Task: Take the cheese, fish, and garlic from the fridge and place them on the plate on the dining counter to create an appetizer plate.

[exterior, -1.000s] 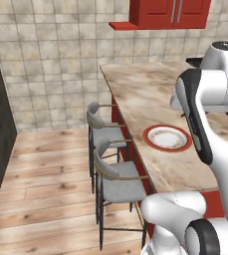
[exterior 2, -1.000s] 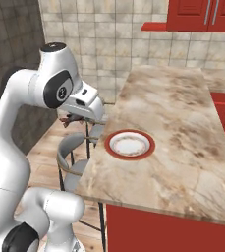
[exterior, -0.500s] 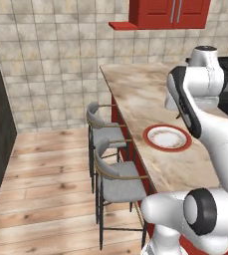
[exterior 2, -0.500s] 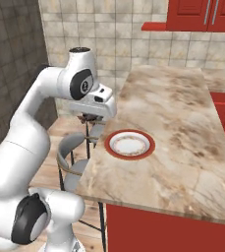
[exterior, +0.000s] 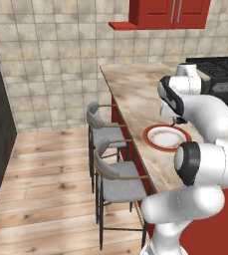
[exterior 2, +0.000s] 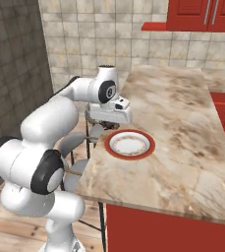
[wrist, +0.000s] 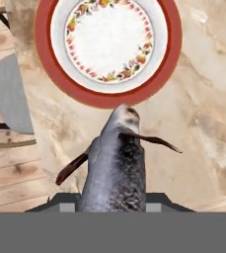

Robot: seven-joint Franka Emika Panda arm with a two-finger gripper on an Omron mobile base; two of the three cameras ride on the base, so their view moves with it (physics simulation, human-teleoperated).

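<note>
Right now the gripper (wrist: 112,207) is clamped on the fish (wrist: 113,165), a grey fish with dark fins that juts straight out from between the fingers, nose toward the plate (wrist: 176,44). From the hand view its snout sits just short of the broad red rim, over the beige marbled dining counter (wrist: 203,123). From the right base view the hand hangs by the counter's left edge, just beside the plate (exterior 2: 148,146), whose white centre is bare. Two grey stools (exterior: 116,177) stand along the counter (exterior: 135,94) on the wooden floor (exterior: 41,184).
</note>
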